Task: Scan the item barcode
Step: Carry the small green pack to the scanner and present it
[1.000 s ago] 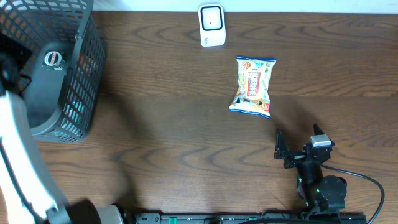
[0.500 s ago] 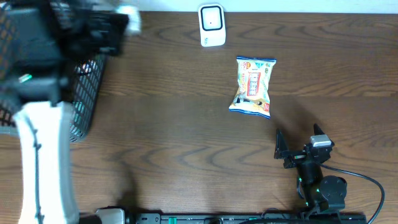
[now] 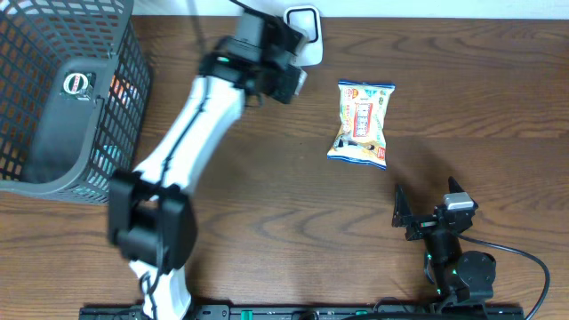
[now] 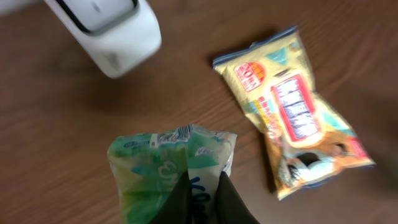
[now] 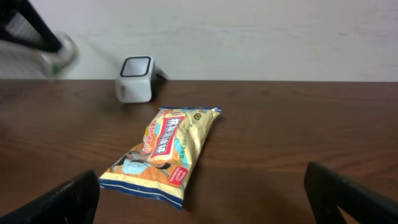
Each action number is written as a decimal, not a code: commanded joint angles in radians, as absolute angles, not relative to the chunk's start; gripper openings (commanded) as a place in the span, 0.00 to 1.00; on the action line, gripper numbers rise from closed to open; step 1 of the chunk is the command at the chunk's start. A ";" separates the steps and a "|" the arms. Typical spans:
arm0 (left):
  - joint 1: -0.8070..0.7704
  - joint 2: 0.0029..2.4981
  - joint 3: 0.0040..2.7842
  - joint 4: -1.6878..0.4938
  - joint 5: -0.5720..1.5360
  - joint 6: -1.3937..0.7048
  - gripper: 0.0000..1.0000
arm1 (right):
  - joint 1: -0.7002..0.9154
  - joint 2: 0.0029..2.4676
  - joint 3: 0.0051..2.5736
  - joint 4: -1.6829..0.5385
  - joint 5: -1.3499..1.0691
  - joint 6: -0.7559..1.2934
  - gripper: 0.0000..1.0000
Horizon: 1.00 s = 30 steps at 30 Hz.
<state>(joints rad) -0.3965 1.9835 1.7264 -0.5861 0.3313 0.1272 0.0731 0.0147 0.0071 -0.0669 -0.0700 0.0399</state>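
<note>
We note the left gripper [image 4: 202,190], over the basket [image 3: 133,107] a moment ago, now clenched on the green packet [image 4: 165,158] just beside the far scanner [image 4: 109,28], so setting the packet down looks imminent; the right gripper [image 3: 427,209] sits released, near right.

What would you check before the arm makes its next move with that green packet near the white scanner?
1. Left gripper shut on the green packet: ok.
2. White scanner near the packet, not touching it: ok.
3. Packet's barcode turned toward the scanner: cannot tell.
4. Yellow snack bag lying flat, apart from the packet: ok.
5. Right gripper open, empty and away from the scanner: ok.
</note>
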 commanded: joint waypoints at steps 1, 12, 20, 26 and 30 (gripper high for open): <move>-0.440 2.054 1.718 -0.561 0.235 0.012 0.07 | 0.071 0.009 0.006 -0.071 -0.062 0.028 0.99; -0.596 2.200 1.718 -0.534 0.234 -0.084 0.29 | 0.071 0.009 0.006 -0.071 -0.062 0.028 0.99; -0.628 2.174 1.731 -0.533 0.234 -0.084 0.49 | 0.071 0.009 0.006 -0.071 -0.062 0.028 0.99; -0.571 2.011 1.751 -0.533 0.234 -0.083 0.51 | 0.071 0.009 0.006 -0.071 -0.062 0.028 0.99; -0.492 1.839 1.751 -0.535 0.195 -0.053 0.65 | 0.071 0.009 0.006 -0.071 -0.062 0.028 0.99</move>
<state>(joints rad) -0.5610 2.0327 1.7264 -0.5388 0.2409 -0.0769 0.0731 0.0147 0.0071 -0.0669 -0.0700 0.0399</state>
